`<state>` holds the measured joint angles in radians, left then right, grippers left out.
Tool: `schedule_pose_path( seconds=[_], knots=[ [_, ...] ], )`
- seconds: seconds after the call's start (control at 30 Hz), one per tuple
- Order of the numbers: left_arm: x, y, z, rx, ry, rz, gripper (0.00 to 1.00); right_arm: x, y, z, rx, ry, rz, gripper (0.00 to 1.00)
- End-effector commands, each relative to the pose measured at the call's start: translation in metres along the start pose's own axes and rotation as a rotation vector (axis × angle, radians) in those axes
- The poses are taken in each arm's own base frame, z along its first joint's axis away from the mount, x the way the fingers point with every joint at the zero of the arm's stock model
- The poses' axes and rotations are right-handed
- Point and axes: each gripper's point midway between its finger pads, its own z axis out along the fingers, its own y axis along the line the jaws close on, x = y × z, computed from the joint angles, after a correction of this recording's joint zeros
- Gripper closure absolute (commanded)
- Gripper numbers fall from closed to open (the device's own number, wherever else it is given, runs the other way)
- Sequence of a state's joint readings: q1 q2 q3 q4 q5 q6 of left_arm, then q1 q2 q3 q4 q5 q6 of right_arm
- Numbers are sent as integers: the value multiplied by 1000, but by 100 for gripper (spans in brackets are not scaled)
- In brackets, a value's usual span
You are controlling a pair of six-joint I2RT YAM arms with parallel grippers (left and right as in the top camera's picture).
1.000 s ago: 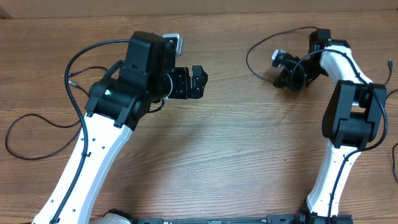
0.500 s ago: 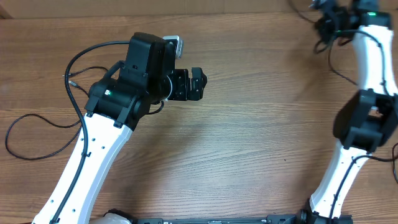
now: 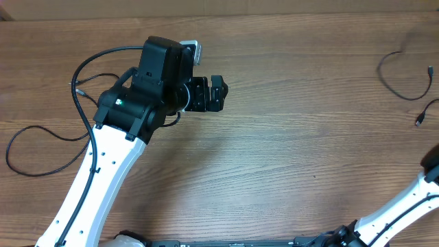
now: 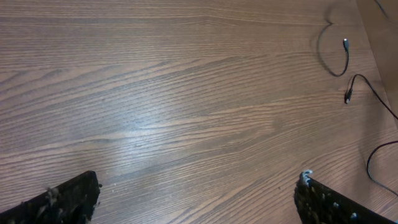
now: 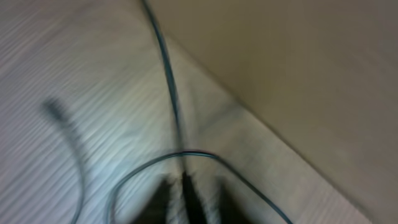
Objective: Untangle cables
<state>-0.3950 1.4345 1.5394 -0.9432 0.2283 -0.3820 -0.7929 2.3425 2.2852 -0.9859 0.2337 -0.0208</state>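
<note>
Left jaws are spread wide and empty, hovering over bare desk (image 4: 186, 112). The left arm (image 3: 110, 171) is taken as reference.

State of the right jaws cannot be told. The right wrist view is smeared, with only dark shapes at its bottom edge. A thin cable (image 5: 169, 81) runs down toward them, but whether it is gripped can't be told.

Cables: two are seen well to the right of the left arm, by the desk edge. One is a looped cord (image 3: 381, 68), the other a second cord ending in a dark plug (image 3: 418, 122). They lie near each other and apparently uncrossed. A third thin cord (image 3: 33, 128) lies in a loose loop left of the left arm.

Judgement: separation looks largely done, and spreading the cords apart is likely the step in hand.
- Each cord is best gripped close to its plug, raised only slightly, and drawn away from its neighbour so no loop is dragged across another.
- Release is best made low, with the cord slack.
- Risk: the dark plug gets snagged by the looped cord.
</note>
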Motion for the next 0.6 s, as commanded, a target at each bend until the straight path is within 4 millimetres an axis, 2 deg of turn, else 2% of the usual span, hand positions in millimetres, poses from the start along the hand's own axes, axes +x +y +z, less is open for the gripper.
schedule_pose_path(
  seconds=[0.0,0.03,0.07,0.13,0.27,0.33,0.43,0.5,0.57],
  knots=[
    [0,1,-1,1,-2,21,0,-28,3,-40,-20,-101,173,0],
    [0,0,-1,4,0,21,0,-31,7,-42,-50,-111,156,0],
    [0,-1,-1,9,1,21,0,-37,20,-47,-115,-130,119,0],
    [1,-3,-1,23,6,21,0,-44,58,-61,-277,-164,22,0],
    [3,-5,-1,35,13,20,0,-49,128,-91,-532,-210,-54,0],
    [3,-7,-1,47,17,21,0,-41,163,-107,-645,-203,-96,0],
    [4,-7,-1,49,19,20,1,-27,200,-123,-717,-180,-147,0],
    [4,-8,-1,52,22,20,0,-12,224,-131,-746,-152,-199,0],
    [5,-9,-1,59,24,21,0,11,250,-145,-807,-137,-342,0]
  ],
)
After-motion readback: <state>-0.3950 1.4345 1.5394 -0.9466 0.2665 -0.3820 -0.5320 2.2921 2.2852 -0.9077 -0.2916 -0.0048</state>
